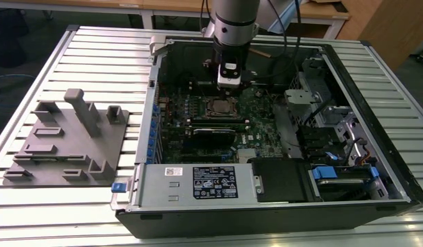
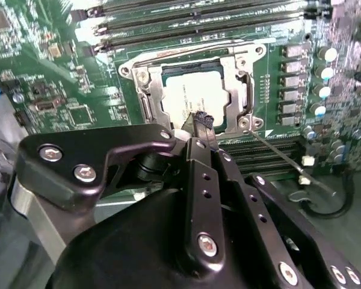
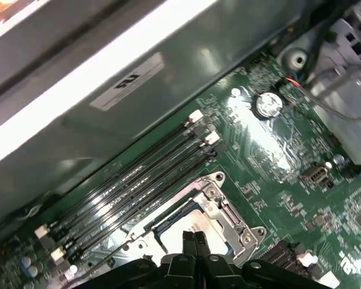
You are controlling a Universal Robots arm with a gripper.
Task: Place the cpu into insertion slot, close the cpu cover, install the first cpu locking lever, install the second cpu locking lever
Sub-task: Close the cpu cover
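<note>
**Desk:** Where is the chip?

**Photographer:** Seated in the socket on the green board, silver top up. The cover appears to lie flat around it, presumably to pin it down.

**Desk:** And the gripper?

**Photographer:** Fingers pressed together, holding nothing, tip poised just above the chip's edge. Shut like that, it likely serves as a pusher. A thin wire lever juts free beside the socket, seemingly not yet latched
</note>
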